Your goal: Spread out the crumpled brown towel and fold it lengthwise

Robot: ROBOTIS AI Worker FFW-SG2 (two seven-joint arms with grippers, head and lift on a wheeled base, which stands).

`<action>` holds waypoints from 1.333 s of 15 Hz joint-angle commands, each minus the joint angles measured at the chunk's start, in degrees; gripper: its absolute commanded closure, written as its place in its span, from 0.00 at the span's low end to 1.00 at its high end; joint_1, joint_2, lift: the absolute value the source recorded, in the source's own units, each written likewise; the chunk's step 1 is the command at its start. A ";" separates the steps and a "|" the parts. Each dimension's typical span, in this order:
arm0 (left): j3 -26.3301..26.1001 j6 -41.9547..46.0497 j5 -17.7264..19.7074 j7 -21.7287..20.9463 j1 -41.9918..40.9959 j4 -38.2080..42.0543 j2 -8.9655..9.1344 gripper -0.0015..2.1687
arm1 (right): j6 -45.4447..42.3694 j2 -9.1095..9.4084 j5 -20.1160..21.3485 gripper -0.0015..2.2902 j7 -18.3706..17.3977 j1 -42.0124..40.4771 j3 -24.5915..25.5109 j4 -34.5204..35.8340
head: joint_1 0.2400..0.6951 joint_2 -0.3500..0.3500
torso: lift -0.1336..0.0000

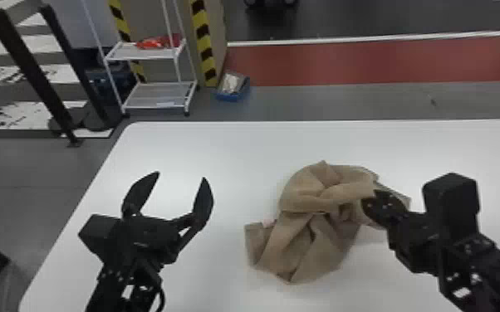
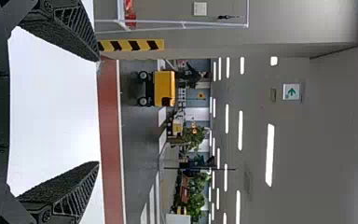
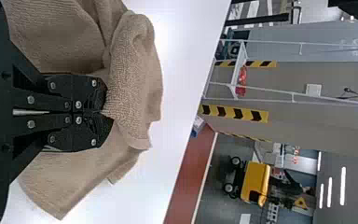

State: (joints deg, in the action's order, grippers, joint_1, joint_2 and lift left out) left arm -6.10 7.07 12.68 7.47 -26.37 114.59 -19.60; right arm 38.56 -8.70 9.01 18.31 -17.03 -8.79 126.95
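Left tool (image 1: 181, 175): we see it wide open, empty
Right tool (image 1: 372, 198): closed, we see it pinching the brown towel (image 1: 315, 203)
Brown towel: crumpled on the tabletop (image 1: 220, 145), by our right tool

White table (image 1: 228, 145) with crumpled brown towel (image 1: 313, 249) on it

head: high, forward-down | wrists: close over table (image 1: 220, 143), facing outward | shared: red floor strip (image 1: 344, 62)

Left hand (image 1: 182, 175), right hand (image 1: 375, 197): two. Towel (image 1: 309, 201): one. Table (image 1: 220, 145): one. Rack (image 1: 153, 89): one.
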 commanded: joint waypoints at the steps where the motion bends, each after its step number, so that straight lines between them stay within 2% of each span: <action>1: -0.14 0.00 -0.11 0.01 0.09 -0.16 0.00 0.05 | 3.76 -0.09 0.57 0.72 0.32 2.53 -0.17 4.97 | 1.00 0.67 | 0.08; 3: -0.23 0.00 -0.28 -0.08 0.00 -0.16 0.00 0.05 | 5.34 -0.09 -0.31 0.72 -0.64 5.87 0.62 6.73 | 1.00 0.67 | 0.08; 6: 0.04 0.00 -0.46 -0.17 -0.44 -0.25 -0.18 0.05 | 6.05 -0.88 -4.97 0.72 -5.39 7.54 9.76 4.71 | 1.00 0.62 | 0.08; 9: 0.21 0.00 -0.46 -0.87 -0.27 -0.78 -0.26 0.05 | 4.99 -0.80 -11.04 0.72 -9.87 5.61 21.01 -0.39 | 1.00 0.49 | 0.08; 10: 0.04 0.00 -0.46 -1.05 0.00 -1.04 -0.18 0.05 | 3.23 -0.80 -13.94 0.72 -10.75 4.82 24.70 -3.20 | 1.00 0.40 | 0.08; 11: -0.31 0.00 -0.46 -1.23 0.44 -1.57 -0.18 0.05 | 2.35 -0.62 -15.78 0.72 -10.75 4.46 27.07 -6.54 | 1.00 0.34 | 0.08; 13: -1.28 0.00 -0.46 -1.23 1.23 -2.01 -0.18 0.05 | 0.07 0.08 -14.38 0.72 -13.74 4.55 28.13 -13.66 | 1.00 0.26 | 0.08; 15: -1.81 0.00 -0.46 -1.58 1.32 -1.92 -0.18 0.05 | -2.22 0.17 -15.69 0.72 -15.06 5.43 30.76 -20.08 | 1.00 0.19 | 0.08; 16: -2.07 0.00 -0.55 -2.10 1.58 -2.09 -0.18 0.05 | -2.74 0.08 -16.48 0.72 -14.62 5.52 31.38 -21.31 | 1.00 0.12 | 0.08; 18: -3.65 -0.17 -0.63 -3.86 3.34 -3.59 0.00 0.05 | -3.80 0.17 -16.31 0.72 -14.00 4.73 30.59 -21.31 | 1.00 0.08 | 0.08; 20: -6.73 -2.28 -3.18 -5.71 7.20 -6.31 0.44 0.05 | -4.68 0.43 -16.13 0.72 -13.56 4.20 30.24 -21.66 | 1.00 0.06 | 0.08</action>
State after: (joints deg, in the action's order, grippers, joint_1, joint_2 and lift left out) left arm -10.85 6.34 10.98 2.26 -21.61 109.97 -19.43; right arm 34.44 -8.38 -7.18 4.52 -12.43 21.69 105.53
